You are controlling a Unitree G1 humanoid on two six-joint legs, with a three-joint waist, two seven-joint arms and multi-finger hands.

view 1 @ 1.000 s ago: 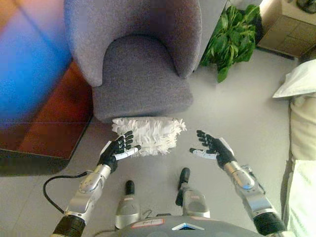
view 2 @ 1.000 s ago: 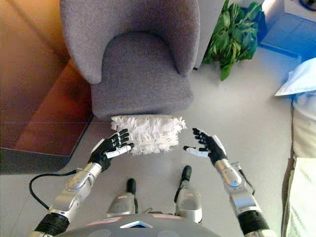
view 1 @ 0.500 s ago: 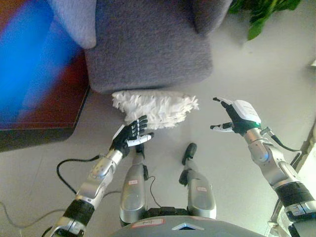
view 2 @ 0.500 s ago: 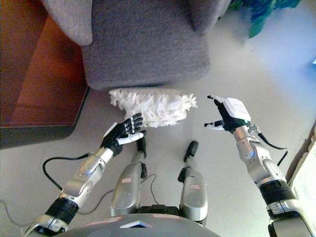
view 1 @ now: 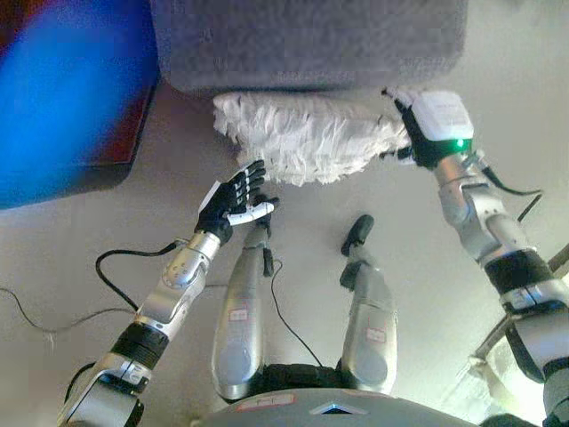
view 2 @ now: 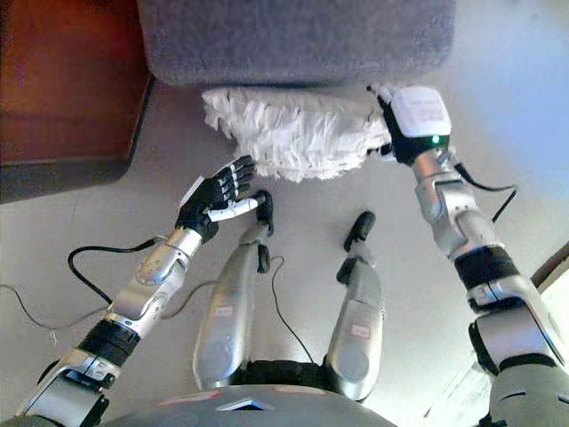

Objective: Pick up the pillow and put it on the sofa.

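Bare floor [view 1: 133, 160] lies open around my left hand [view 1: 229, 201], which hovers with straight fingers just below the pillow [view 1: 307, 133]. At the top of the frame the sofa [view 1: 311, 40] touches the pillow's far edge, closing that side. My right hand [view 1: 418, 133] is against the pillow's right end; open floor lies right of it.

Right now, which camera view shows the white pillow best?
The right eye view: the pillow lies whole on the floor below the sofa, the right hand at its end. The left eye view shows the same pillow, its left part beside the glare.
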